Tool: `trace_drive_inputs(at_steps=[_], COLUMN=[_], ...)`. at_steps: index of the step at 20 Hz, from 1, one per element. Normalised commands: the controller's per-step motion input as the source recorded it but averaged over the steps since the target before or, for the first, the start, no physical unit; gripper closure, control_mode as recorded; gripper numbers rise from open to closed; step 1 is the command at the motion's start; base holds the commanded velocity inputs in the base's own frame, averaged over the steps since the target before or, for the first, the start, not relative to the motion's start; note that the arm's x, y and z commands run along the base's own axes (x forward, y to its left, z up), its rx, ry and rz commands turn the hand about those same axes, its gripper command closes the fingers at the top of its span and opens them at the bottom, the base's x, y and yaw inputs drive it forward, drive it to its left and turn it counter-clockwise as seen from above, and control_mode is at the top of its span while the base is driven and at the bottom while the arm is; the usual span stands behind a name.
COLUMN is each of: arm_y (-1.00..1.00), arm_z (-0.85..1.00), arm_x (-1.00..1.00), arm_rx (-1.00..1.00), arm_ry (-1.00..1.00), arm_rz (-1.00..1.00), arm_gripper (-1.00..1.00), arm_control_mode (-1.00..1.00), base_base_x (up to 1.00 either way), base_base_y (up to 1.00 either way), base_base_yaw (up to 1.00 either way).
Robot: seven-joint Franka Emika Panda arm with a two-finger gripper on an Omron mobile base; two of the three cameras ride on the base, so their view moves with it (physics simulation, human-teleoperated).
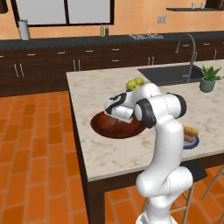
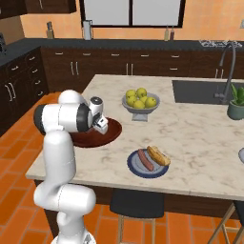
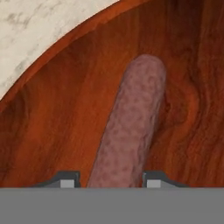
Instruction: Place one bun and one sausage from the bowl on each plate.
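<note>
My gripper (image 3: 111, 180) is low inside the dark wooden bowl (image 3: 52, 113), its two fingertips (image 3: 69, 179) open on either side of a reddish sausage (image 3: 131, 127) that lies on the bowl's floor. From the base views, the hand (image 1: 117, 108) hangs over the bowl (image 1: 103, 127) near the island's left edge, and the arm hides part of the bowl (image 2: 113, 128). A dark-rimmed plate (image 2: 136, 167) near the front edge carries a bun (image 2: 158, 155) and a sausage (image 2: 145, 160). A paler plate (image 2: 241, 155) peeks in at the right edge.
A grey pedestal bowl of yellow-green apples (image 2: 140, 102) stands behind the wooden bowl. The sink (image 2: 200, 90) with its tall tap and a potted plant (image 2: 236, 104) are at the far right. Stools stand under the island's front edge.
</note>
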Motion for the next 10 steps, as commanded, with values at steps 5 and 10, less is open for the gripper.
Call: trace_drive_inputs(at_steps=[5, 10], arm_y=[0.00, 0.00], arm_z=[0.35, 0.97], arm_x=[-0.30, -0.67], arm_rx=[-0.03, -0.12], arm_ry=[0.00, 0.01], arm_rz=[-0.02, 0.04], arm_gripper=[1.00, 1.00], arm_control_mode=[-1.00, -1.00], base_base_x=[0.00, 0.00], base_base_y=[0.00, 0.00], base_base_yaw=[0.00, 0.00])
